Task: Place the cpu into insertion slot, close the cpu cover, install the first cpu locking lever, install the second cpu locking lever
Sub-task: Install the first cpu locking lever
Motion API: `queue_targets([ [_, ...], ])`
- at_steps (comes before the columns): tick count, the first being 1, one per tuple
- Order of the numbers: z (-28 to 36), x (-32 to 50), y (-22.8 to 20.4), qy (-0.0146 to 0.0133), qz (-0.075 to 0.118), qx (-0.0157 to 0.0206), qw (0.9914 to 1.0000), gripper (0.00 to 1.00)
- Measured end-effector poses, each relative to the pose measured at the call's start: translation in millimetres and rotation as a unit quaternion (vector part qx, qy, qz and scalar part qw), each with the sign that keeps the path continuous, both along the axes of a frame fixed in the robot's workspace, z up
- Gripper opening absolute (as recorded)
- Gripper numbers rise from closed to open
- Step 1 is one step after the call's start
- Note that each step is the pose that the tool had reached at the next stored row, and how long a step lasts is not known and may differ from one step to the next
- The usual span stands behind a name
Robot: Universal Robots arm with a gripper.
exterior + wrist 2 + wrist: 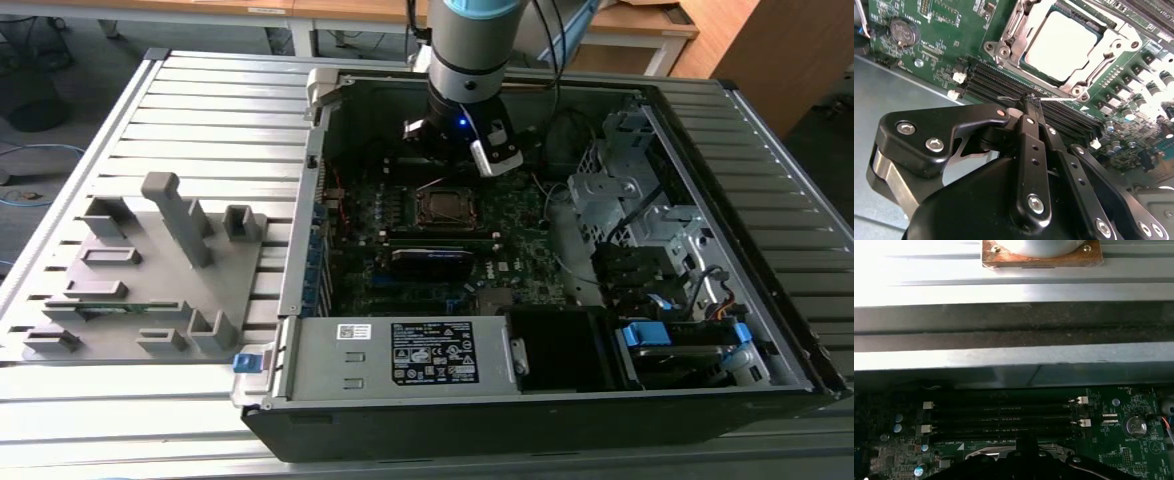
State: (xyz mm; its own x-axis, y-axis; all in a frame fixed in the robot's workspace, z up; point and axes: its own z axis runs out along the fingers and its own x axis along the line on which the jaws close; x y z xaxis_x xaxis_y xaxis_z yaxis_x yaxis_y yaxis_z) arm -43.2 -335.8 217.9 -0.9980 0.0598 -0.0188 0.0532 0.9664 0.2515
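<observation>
Pale grey square chip (1061,45) sits on the green board (914,60), framed by a shut silver cover (1111,42). The arm (467,40) reaches down into the case (534,425), end effector (1030,99) pinched narrow on a thin wire lever (1056,99).

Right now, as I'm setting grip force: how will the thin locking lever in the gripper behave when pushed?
The locking lever is a thin bare wire, so it probably flexes and springs rather than staying stiff. Its smooth metal may slip in the gripper, whose narrow fingertips are shut on it. It looks light for its length.
</observation>
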Motion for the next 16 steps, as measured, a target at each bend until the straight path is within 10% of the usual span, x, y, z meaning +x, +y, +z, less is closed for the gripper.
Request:
queue_targets([
  [16, -4.9, 0.5, 5.8, -0.0001, -0.070, -0.0003, 0.99758, 0.11],
])
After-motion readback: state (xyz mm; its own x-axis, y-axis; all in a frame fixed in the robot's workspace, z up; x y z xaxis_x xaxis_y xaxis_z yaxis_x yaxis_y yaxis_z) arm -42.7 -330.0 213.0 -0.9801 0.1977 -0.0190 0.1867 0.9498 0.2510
